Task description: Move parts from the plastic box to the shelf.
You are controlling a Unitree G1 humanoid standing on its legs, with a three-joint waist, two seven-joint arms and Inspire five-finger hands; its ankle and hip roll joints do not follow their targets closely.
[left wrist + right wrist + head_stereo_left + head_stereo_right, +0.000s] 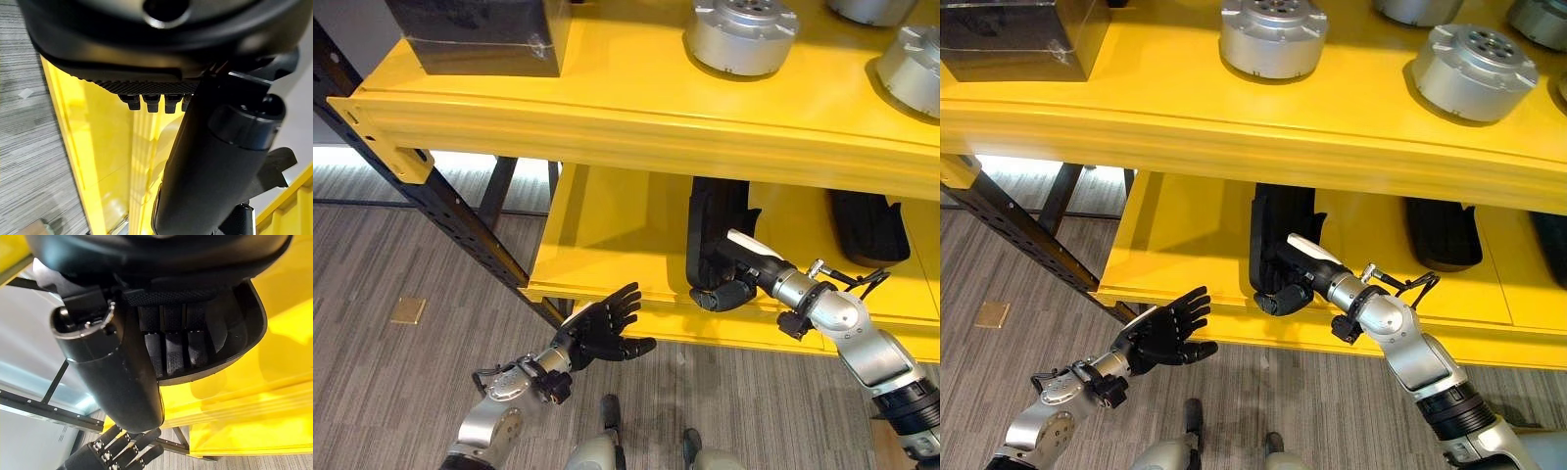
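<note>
- The robot's dark right hand (1285,284) has its fingers curled round the near end of a long, black, ribbed plastic part (1278,230), which lies on the lower level of the glossy yellow metal shelf (1185,235).
- It seems a placement is nearly finished, with only the release left.
- A second black ribbed part (1442,233) already lies to the right on the same level.
- On the upper level stand round, silver, machined metal housings (1271,37).
- A dark rectangular block (480,37) stands at the far left.
- The left hand (602,333) hovers open and empty over the grey wood-grain floor (372,284).
</note>
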